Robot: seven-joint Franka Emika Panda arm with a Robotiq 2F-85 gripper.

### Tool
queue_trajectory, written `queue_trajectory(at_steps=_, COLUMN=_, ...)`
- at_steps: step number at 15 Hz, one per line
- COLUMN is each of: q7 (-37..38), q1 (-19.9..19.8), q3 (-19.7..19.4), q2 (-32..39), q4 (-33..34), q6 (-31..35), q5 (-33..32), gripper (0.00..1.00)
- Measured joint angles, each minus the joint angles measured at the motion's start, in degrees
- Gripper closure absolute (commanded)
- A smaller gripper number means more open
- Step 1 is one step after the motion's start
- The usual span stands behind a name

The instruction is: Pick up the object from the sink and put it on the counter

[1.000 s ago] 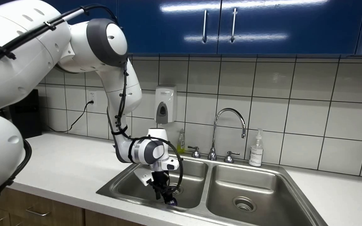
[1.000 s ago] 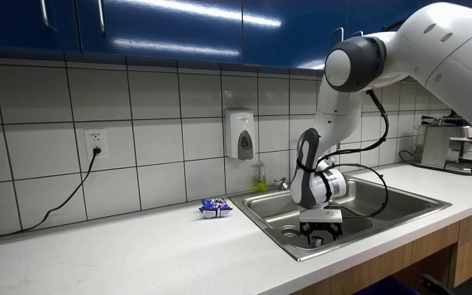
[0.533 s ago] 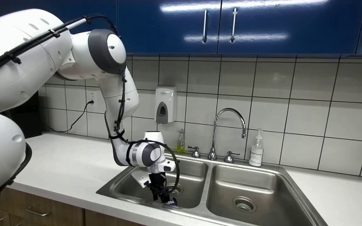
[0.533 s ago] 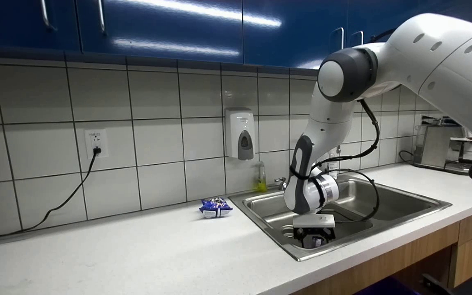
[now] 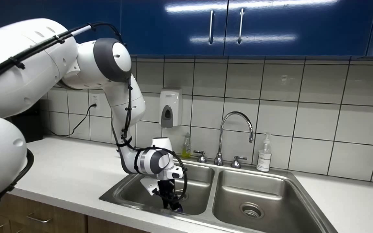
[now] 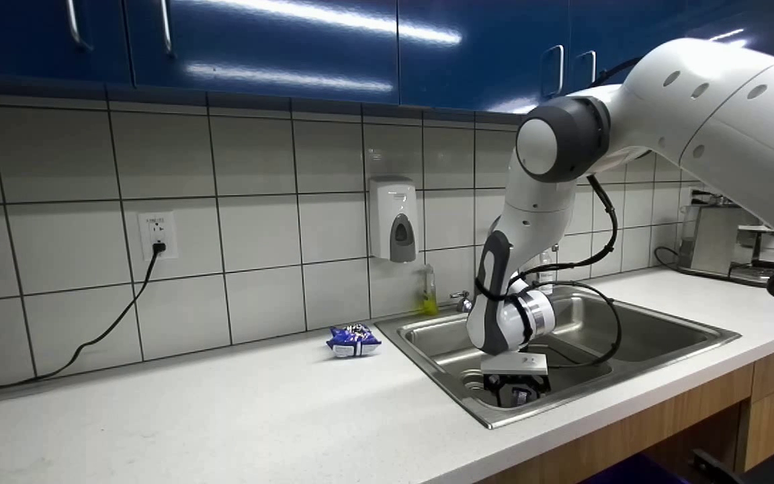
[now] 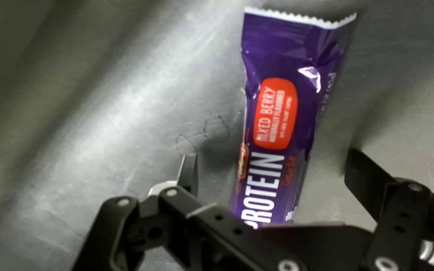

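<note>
Gripper (image 7: pixel 272 160) sits low in sink (image 7: pixel 100 124), fingers (image 7: pixel 367 184) apart on either side of purple protein bar (image 7: pixel 277 52) (mixed berry).

The gripper (image 7: pixel 271 162) has dull black fingers (image 7: pixel 367 184), and between them in the wrist view shows a purple wrapper (image 7: pixel 283 113) of glossy, creased film. Under the gripper, the sink (image 7: pixel 126 113) is metal, brushed-looking, satin and lightly scratched. Beyond the gripper, the tap (image 5: pixel 218 158) is mirror-bright chrome and the tiles (image 6: pixel 259 232) are smooth with a soft sheen. To the side of the gripper, the counter (image 6: pixel 226 410) looks smooth and nearly matt; the packet (image 6: pixel 353 341) on it is shiny and crinkled. Well above the gripper, the cabinets (image 5: pixel 176 27) are high-gloss; apart from it, drawer fronts (image 5: pixel 60 207) have matt wood grain.
</note>
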Motion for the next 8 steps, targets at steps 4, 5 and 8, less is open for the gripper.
queue_trajectory(at_steps=4, q7=0.07, q1=0.00, q3=-0.31, q2=0.31, q4=0.62, q6=0.00, q5=0.18, gripper=0.44)
queue_trajectory(at_steps=5, q7=0.07, q1=0.01, q3=-0.31, q2=0.31, q4=0.78, q6=0.00, q5=0.23, gripper=0.51)
queue_trajectory(at_steps=8, q7=0.07, q1=0.01, q3=-0.31, q2=0.34, q4=1.09, q6=-0.02, q5=0.42, gripper=0.75)
